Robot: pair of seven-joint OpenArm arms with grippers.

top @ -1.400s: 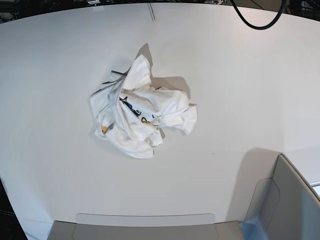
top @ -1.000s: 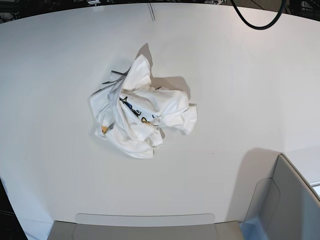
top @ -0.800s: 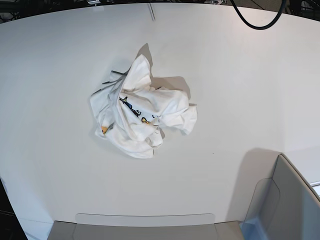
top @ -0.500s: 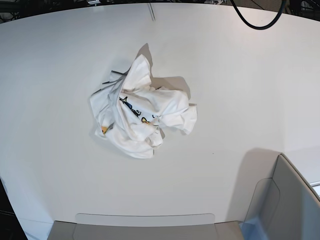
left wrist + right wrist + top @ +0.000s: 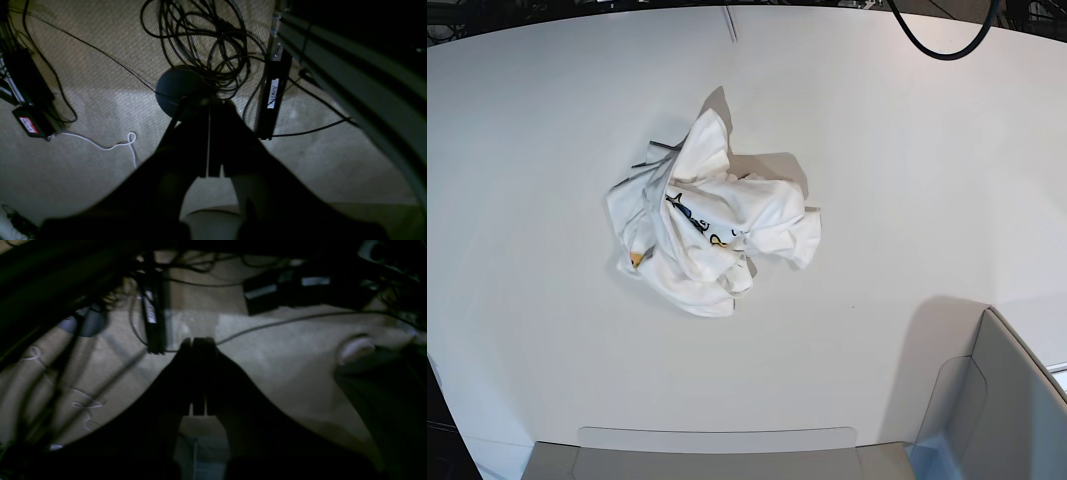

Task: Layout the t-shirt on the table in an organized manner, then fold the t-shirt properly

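White cotton t-shirt (image 5: 710,228) balled up mid-table (image 5: 907,180), soft and floppy so probably best pinched at an outer edge, left gripper (image 5: 209,140) and right gripper (image 5: 199,373) both closed, empty.

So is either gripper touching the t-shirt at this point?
Apart. The base view shows the t-shirt crumpled alone on the table, no arm near it. Both wrist views show the left gripper and right gripper shut over carpet and cables.
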